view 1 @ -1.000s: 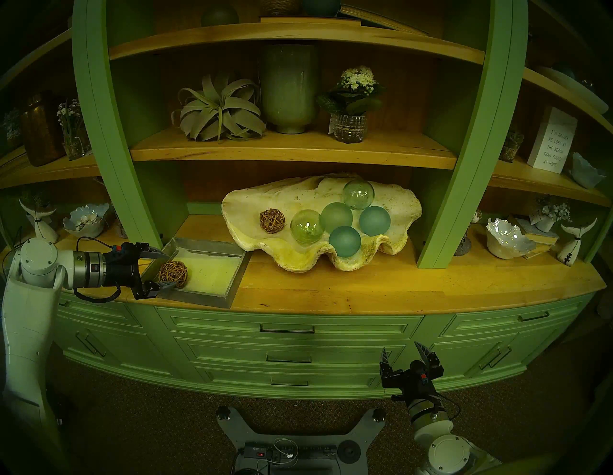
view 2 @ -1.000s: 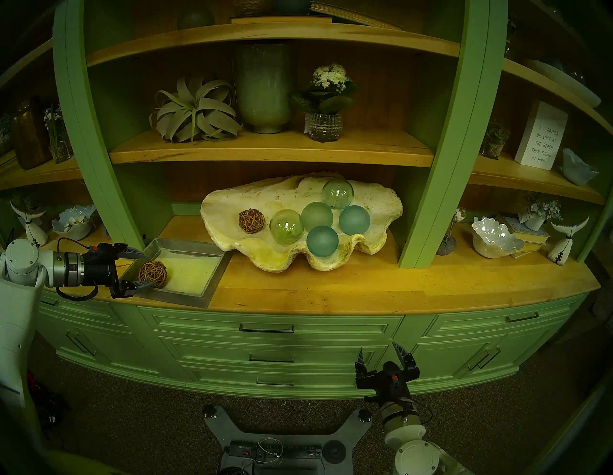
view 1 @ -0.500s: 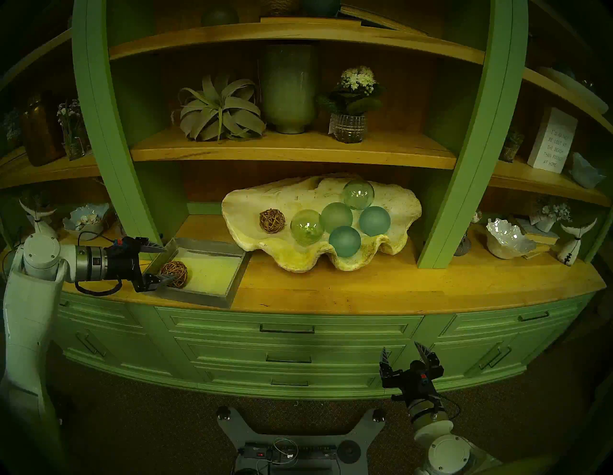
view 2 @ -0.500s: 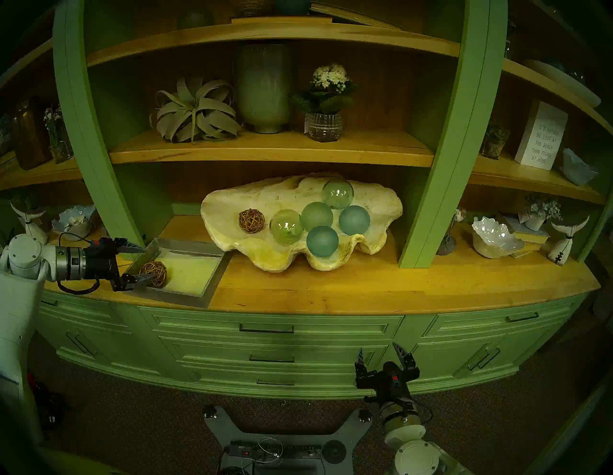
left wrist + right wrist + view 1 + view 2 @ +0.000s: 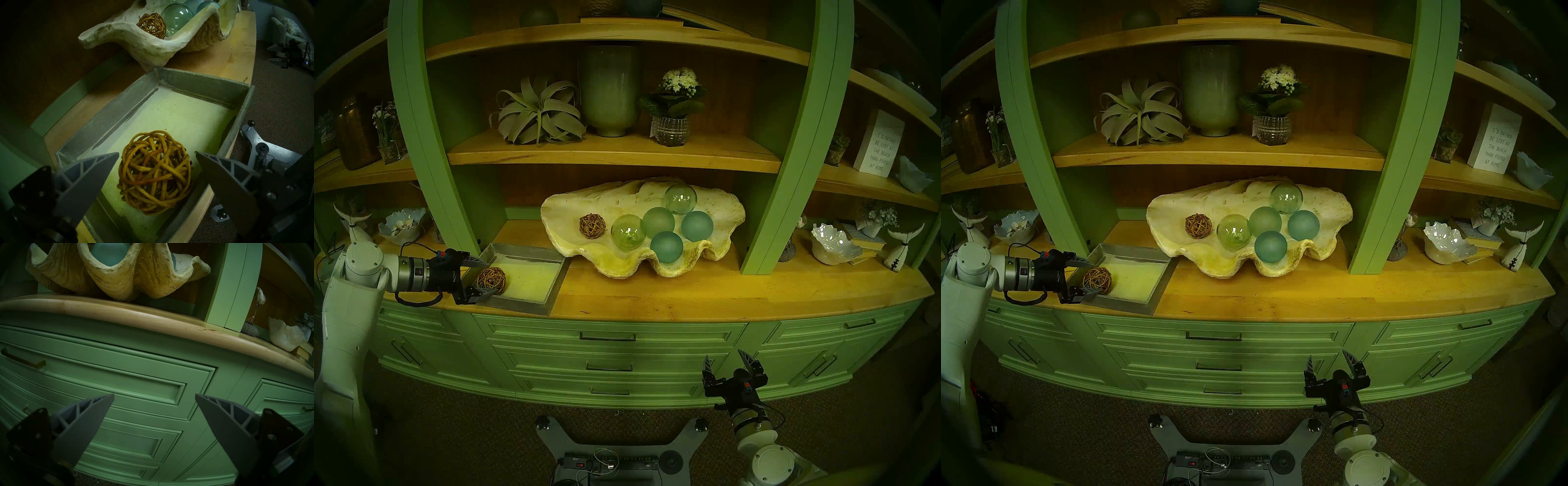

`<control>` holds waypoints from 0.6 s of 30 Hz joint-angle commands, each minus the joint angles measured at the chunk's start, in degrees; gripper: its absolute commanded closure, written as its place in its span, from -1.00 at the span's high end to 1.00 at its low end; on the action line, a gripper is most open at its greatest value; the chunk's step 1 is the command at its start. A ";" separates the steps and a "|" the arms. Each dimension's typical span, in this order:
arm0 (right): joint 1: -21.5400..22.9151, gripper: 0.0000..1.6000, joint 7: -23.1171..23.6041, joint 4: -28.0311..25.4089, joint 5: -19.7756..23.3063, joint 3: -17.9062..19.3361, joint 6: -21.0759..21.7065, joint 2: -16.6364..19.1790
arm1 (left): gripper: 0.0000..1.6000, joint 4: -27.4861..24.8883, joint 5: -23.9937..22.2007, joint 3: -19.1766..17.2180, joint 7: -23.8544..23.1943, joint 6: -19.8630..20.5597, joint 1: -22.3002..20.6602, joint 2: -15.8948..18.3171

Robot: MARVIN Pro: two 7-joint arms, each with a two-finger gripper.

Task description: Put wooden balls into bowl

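One wooden ball (image 5: pixel 491 280) of woven brown rattan lies in the left part of a shallow grey tray (image 5: pixel 531 302); it also shows in the left wrist view (image 5: pixel 155 173). My left gripper (image 5: pixel 489 276) is open, with one finger on each side of this ball and gaps showing in the left wrist view (image 5: pixel 157 153). The second wooden ball (image 5: pixel 592 225) lies in the left part of the bowl, a big cream clam shell (image 5: pixel 619 263). My right gripper (image 5: pixel 723 354) is open and empty, low in front of the green drawers (image 5: pixel 154 394).
Several green and blue glass spheres (image 5: pixel 663 220) fill the shell's middle and right. Green uprights (image 5: pixel 449 190) flank the wooden counter (image 5: pixel 687 295). A shelf (image 5: pixel 612 157) with plants and a vase hangs above. White ruffled bowls (image 5: pixel 834 242) and figurines stand in the side bays.
My left arm has shifted a little right toward the tray; its fingers lifted slightly and came back down beside the ball. The ball and the right arm have not moved.
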 commanded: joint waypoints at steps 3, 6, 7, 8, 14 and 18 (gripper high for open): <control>0.19 1.00 -0.05 -1.64 -0.06 0.17 -0.28 0.06 | 1.00 0.14 0.69 1.25 0.64 0.50 -5.04 1.42; 0.18 1.00 -0.05 -1.65 -0.05 0.18 -0.27 0.06 | 1.00 0.74 0.90 2.03 0.64 0.87 -5.67 1.70; 0.18 1.00 -0.05 -1.65 -0.05 0.18 -0.27 0.06 | 1.00 0.78 0.98 2.23 0.58 1.10 -5.78 1.83; 0.18 1.00 -0.05 -1.66 -0.05 0.18 -0.27 0.06 | 1.00 0.93 1.01 2.46 0.52 1.21 -5.95 1.94; 0.16 1.00 -0.05 -1.69 -0.05 0.18 -0.25 0.07 | 1.00 1.72 1.65 3.56 0.20 2.13 -6.19 2.86; 0.17 1.00 -0.05 -1.68 -0.05 0.18 -0.26 0.07 | 1.00 1.45 1.89 3.86 -0.24 3.25 -6.40 3.53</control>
